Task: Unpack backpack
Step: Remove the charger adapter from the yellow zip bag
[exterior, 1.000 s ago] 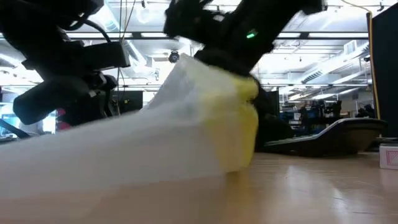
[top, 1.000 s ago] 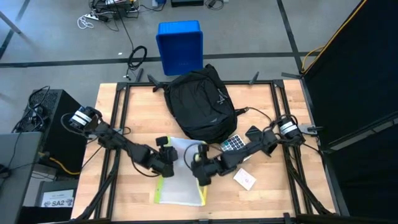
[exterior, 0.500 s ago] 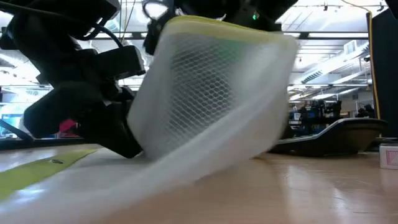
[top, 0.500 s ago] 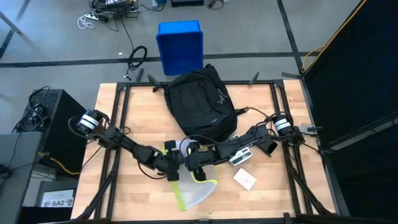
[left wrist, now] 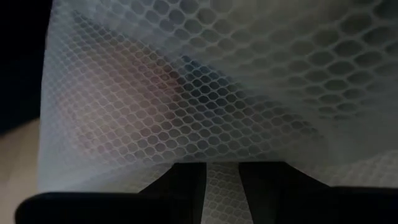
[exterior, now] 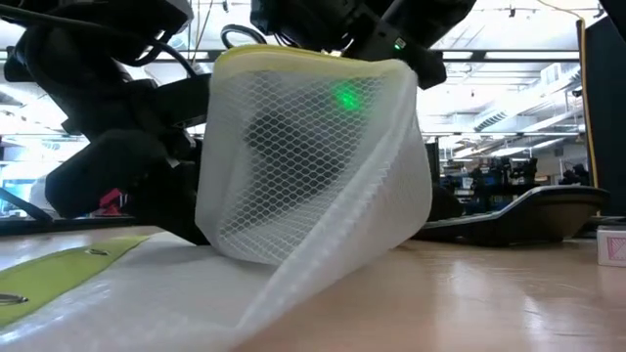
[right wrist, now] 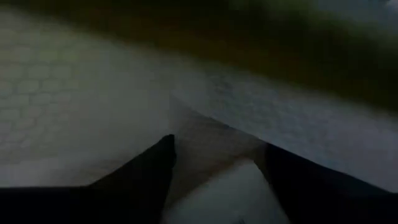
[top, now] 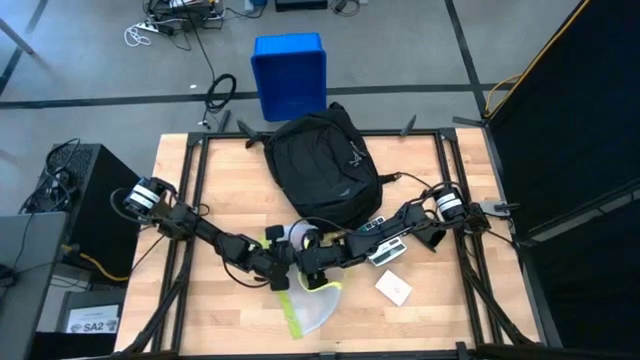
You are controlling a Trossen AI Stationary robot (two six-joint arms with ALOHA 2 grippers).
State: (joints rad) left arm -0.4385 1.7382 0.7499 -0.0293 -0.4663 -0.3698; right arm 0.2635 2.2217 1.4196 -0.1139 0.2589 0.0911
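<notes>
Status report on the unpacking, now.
Left gripper pinching the mesh pouch. Right gripper at pouch's yellow edge. Backpack behind. Part of the pouch in between.

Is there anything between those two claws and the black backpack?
Yes. Both grippers, left and right, are at a white mesh pouch on the table's near side. The pouch hangs between them, while the backpack lies farther back, beyond them.

From above you see the pale wooden counter (top: 200, 320) evenly lit, with only soft shadows. In the low view the white mesh pouch with yellow trim (exterior: 313, 166) is near and slightly soft, and a green glow shines through it. Both wrist views are dim; the right one is blurred.
</notes>
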